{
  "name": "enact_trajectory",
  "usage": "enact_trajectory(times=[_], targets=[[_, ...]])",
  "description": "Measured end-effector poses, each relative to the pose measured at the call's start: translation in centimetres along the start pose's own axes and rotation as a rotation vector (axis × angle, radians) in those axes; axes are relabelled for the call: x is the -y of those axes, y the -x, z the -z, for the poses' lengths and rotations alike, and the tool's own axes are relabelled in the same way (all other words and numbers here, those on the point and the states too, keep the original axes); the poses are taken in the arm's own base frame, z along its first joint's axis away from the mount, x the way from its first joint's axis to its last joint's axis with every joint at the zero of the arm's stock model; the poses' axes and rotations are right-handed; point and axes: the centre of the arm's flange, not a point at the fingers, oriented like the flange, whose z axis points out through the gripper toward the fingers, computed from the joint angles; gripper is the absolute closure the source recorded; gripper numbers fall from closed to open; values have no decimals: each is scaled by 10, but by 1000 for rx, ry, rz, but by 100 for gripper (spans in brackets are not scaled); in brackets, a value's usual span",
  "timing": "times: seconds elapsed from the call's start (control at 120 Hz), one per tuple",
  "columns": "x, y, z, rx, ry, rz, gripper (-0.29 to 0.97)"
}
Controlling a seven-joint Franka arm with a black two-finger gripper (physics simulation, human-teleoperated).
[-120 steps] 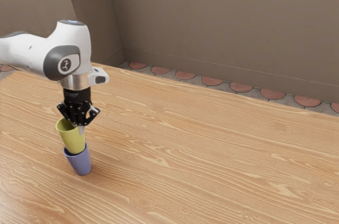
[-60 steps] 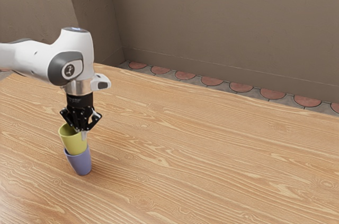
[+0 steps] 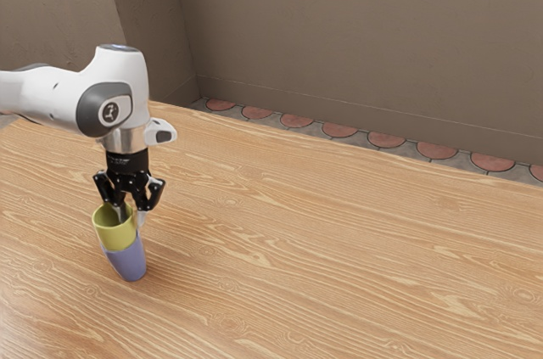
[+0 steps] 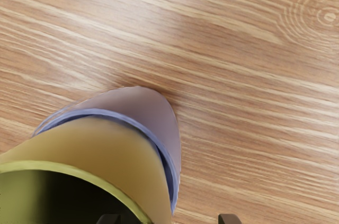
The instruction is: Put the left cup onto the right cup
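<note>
From the side camera, I see my gripper (image 3: pixel 127 199) just over the green cup (image 3: pixel 113 227). Its two fingers are spread apart. It looks like one is inside the cup's rim and one is outside, and they are not squeezing. The green cup sits down inside the purple cup (image 3: pixel 130 264), which stands on the wooden table (image 3: pixel 339 240). I think the stacking is done. To do this bit well, I should lift straight up and go slow, so no finger bumps the rim and tips the cups.

From the hand camera, the green cup (image 4: pixel 90 152) is big and close under my hand. The purple cup (image 4: pixel 151 110) has its rim snug round it. I can see that snug ring from the side. The side camera shows me the fingers too.
</note>
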Motion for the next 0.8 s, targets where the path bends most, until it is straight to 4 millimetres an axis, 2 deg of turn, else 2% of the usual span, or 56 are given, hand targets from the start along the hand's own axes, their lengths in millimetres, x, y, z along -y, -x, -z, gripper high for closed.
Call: enact_trajectory(times=[0.342,0.608,0.8], targets=[[-10,26,43,-40,-14,4,27],[-37,44,79,-71,-28,-33,17],[-51,45,97,-79,-14,-62,7]])
